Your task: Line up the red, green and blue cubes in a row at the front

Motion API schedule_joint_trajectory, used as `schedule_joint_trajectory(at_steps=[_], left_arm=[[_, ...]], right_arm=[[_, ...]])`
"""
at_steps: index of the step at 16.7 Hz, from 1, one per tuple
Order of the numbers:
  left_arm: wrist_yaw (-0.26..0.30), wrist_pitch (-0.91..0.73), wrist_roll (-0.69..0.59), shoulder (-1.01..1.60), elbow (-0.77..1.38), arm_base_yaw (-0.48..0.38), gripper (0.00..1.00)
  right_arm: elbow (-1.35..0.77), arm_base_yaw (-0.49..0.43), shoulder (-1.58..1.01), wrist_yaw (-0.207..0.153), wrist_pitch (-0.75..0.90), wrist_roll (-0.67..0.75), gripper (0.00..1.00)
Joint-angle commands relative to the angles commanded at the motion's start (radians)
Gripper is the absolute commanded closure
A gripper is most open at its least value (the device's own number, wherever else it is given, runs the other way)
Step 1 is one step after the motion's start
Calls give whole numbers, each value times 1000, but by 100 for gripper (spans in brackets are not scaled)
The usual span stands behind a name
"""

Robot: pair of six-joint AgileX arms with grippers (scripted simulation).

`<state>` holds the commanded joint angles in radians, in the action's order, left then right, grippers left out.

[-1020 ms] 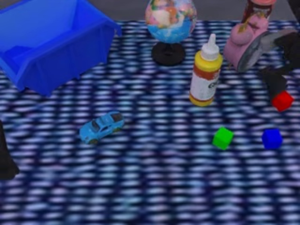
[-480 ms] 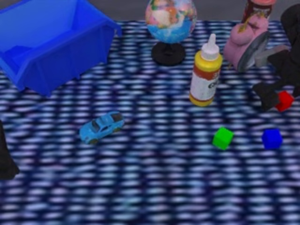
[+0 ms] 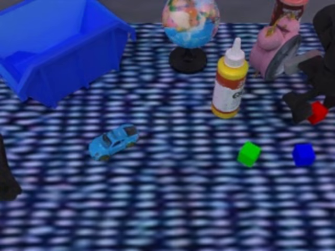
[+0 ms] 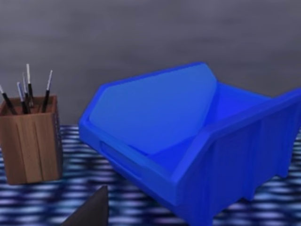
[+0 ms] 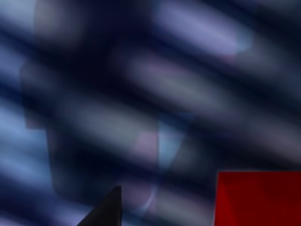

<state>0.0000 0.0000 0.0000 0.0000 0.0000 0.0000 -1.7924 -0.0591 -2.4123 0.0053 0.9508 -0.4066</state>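
Our right gripper is down low at about 3 o'clock on the table, right against the red cube. One dark finger sits on the cube's 9 o'clock side. We cannot tell if the fingers are open or squeezing it. The blue cube lies near the red one, toward 6 o'clock from it. The green cube sits at 9 o'clock from the blue cube, apart from it. Our left arm rests at the table's 9 o'clock edge
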Motion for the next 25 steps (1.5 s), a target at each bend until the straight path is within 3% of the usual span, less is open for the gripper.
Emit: schedule_joint_trajectory(at_steps=[6, 7, 14, 16, 25], left_arm=[[0, 0, 0, 0, 0, 0, 0], [0, 0, 0, 0, 0, 0, 0], [0, 0, 0, 0, 0, 0, 0], [0, 0, 0, 0, 0, 0, 0], [0, 0, 0, 0, 0, 0, 0]], right_arm=[[0, 0, 0, 0, 0, 0, 98], [0, 0, 0, 0, 0, 0, 100], [0, 0, 0, 0, 0, 0, 100], [-11, 0, 44, -15, 21, 11, 100], [-177, -8, 109, -15, 252, 10, 100]])
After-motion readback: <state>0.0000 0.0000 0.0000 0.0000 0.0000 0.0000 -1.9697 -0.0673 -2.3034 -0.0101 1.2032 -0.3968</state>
